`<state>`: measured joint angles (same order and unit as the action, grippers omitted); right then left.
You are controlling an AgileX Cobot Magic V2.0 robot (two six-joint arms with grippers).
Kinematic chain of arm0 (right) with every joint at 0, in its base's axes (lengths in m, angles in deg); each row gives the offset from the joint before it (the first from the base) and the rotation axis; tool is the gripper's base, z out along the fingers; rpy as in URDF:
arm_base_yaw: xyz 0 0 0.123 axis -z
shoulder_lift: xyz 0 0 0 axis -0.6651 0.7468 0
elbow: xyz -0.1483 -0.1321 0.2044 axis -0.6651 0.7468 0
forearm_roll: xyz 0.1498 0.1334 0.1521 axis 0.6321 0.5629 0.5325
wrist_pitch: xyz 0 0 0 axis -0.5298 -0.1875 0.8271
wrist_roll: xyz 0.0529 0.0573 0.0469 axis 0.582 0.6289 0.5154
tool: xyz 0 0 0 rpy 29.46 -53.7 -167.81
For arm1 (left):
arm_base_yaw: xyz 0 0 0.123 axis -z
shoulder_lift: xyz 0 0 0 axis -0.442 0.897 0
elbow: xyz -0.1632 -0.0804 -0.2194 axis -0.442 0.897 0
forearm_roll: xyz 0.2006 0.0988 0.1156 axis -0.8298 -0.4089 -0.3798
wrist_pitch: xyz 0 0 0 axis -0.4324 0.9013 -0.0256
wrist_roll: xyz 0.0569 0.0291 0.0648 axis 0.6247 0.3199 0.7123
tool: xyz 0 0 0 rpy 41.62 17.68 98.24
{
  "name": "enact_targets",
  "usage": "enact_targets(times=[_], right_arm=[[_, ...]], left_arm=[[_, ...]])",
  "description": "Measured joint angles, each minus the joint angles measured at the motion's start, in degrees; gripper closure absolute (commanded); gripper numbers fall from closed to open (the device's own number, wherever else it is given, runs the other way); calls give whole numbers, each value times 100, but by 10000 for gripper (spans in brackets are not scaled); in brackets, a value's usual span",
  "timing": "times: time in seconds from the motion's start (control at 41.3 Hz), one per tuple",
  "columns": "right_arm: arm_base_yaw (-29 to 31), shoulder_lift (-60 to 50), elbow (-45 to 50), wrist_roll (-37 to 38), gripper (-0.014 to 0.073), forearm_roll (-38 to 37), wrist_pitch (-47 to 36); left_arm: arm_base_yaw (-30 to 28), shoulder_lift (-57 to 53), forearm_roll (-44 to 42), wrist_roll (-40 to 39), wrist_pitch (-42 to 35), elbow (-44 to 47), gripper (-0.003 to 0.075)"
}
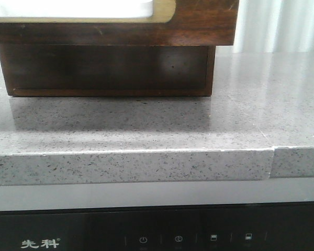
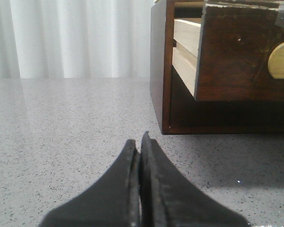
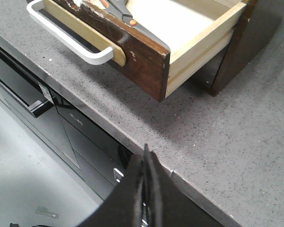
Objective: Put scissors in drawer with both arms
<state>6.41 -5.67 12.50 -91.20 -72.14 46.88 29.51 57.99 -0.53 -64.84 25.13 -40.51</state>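
The dark brown wooden drawer [image 3: 146, 59] is pulled out of its cabinet [image 3: 255, 28]; its front carries a white and cream handle [image 3: 71, 40]. The scissors [image 3: 120, 10], dark grey with orange-lined loops, lie inside it near the front wall, partly cut off by the frame edge. My right gripper [image 3: 146, 153] is shut and empty, over the counter's front edge, well short of the drawer. My left gripper [image 2: 141, 142] is shut and empty, low over the counter beside the cabinet [image 2: 161, 71]; the open drawer [image 2: 236, 56] overhangs there. The front view shows the drawer front [image 1: 204, 23] but neither gripper.
The grey speckled counter [image 1: 146, 130] has a front edge with a seam [image 1: 272, 157] at the right. A black appliance panel [image 1: 157, 230] sits below it. A white curtain [image 2: 61, 38] hangs behind. The cabinet's dark recess [image 1: 110, 68] lies under the drawer.
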Motion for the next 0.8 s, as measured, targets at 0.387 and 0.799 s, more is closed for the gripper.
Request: enact_targets(times=[0.387, 0.799], right_arm=[[996, -531, 735, 0, 661, -122, -607], [3065, -2531, 3831, 0, 661, -194, -3778]], left_arm=[[0, 0, 0, 0, 0, 0, 741], [0, 0, 0, 0, 0, 0, 741]])
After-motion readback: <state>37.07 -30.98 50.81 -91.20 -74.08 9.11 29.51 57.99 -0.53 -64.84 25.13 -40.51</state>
